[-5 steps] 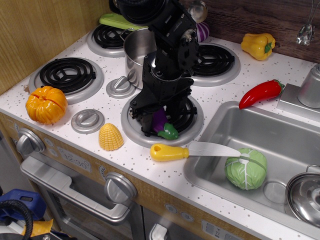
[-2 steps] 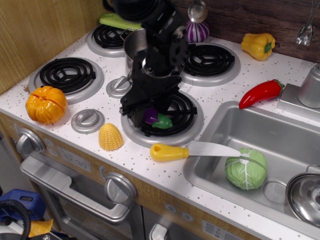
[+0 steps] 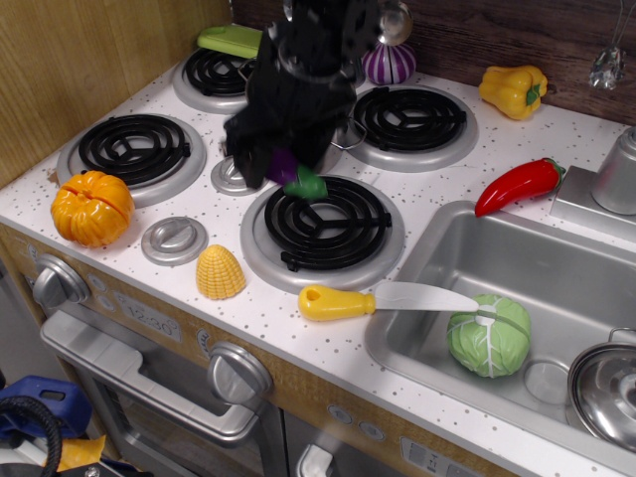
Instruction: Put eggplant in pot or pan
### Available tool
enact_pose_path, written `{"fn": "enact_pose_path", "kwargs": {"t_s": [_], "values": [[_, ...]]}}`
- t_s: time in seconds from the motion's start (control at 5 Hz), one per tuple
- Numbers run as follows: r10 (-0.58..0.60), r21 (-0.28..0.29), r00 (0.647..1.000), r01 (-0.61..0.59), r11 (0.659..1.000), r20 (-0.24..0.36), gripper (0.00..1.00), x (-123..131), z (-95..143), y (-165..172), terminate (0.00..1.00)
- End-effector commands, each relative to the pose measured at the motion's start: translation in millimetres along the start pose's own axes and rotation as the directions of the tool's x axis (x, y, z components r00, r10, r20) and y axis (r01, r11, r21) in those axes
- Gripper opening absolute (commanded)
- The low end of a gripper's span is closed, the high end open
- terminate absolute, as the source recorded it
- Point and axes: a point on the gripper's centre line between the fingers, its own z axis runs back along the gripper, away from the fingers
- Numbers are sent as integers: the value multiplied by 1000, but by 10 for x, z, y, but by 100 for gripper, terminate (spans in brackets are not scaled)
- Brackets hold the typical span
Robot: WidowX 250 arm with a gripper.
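We see the eggplant (image 3: 294,175) lifted clear of the table, its purple body caught in the fingers (image 3: 281,167) and its green stem cap poking out toward 4 o'clock, so its long axis runs roughly from 10 to 4. The fingers are pinched on the purple end, though motion blur keeps us from making out each one. It hangs above the 10 o'clock rim of the front burner (image 3: 323,223). We cannot see the pot itself: the dark, blurred arm (image 3: 298,75) covers the spot at about 12 o'clock from the eggplant, and only a small loop handle (image 3: 347,139) peeks out beside it, so we judge the carry should go up and back in that direction. The table (image 3: 437,194) is white and speckled, with a yellow-handled knife (image 3: 378,298), a corn piece (image 3: 220,271) and a knob (image 3: 174,239) at 6 to 8 o'clock, well apart from the path. A striped purple bulb (image 3: 389,62) sits just beyond, near enough that we would watch it.
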Motion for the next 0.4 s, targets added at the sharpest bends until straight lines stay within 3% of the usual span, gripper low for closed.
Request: {"fn": "enact_pose_path", "kwargs": {"t_s": [0.0,0.2], "values": [[-35,-92,990,48,995,138,0,487,247,-178,0],[-55,-143,976,87,986,212,0,669,78,-411,0]]}}
